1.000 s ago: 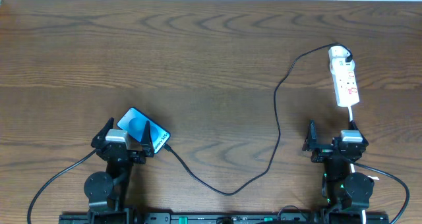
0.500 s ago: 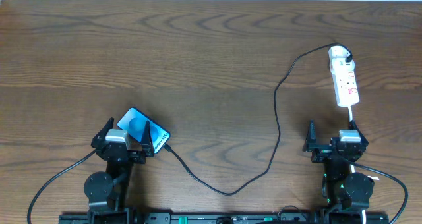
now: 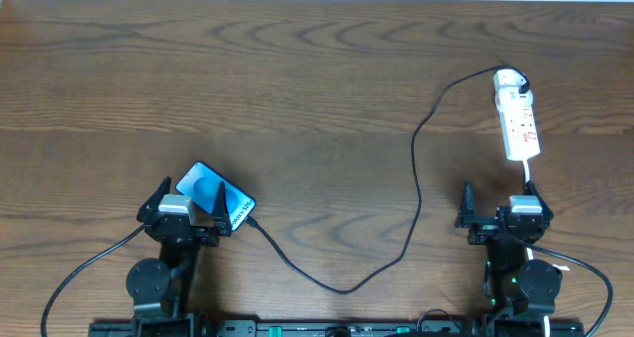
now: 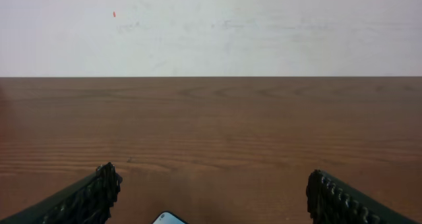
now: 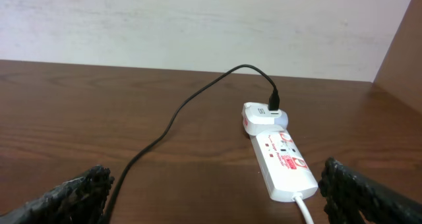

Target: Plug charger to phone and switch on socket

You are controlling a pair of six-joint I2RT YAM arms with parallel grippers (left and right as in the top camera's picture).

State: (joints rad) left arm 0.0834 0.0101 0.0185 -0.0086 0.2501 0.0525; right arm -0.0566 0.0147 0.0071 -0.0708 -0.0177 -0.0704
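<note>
The phone [image 3: 211, 195] lies slanted at the near left with its blue screen up, and only a corner of the phone [image 4: 168, 219] peeks into the left wrist view. My left gripper [image 3: 188, 202] stands open over it, one finger above it and one to its left. The charger [image 3: 416, 183], a thin black cable, runs from the white plug [image 3: 509, 78] at the socket's far end, loops toward the front and ends at the phone's lower right end; I cannot tell whether it is plugged in. The socket [image 3: 519, 122] lies at the right, just beyond my open right gripper [image 3: 498, 206], which holds nothing.
In the right wrist view the socket [image 5: 281, 159] lies ahead to the right, its white cord [image 5: 305, 208] trailing toward me, and the charger [image 5: 173, 122] crosses the wood on the left. A pale wall [image 4: 211, 29] closes the table's far edge.
</note>
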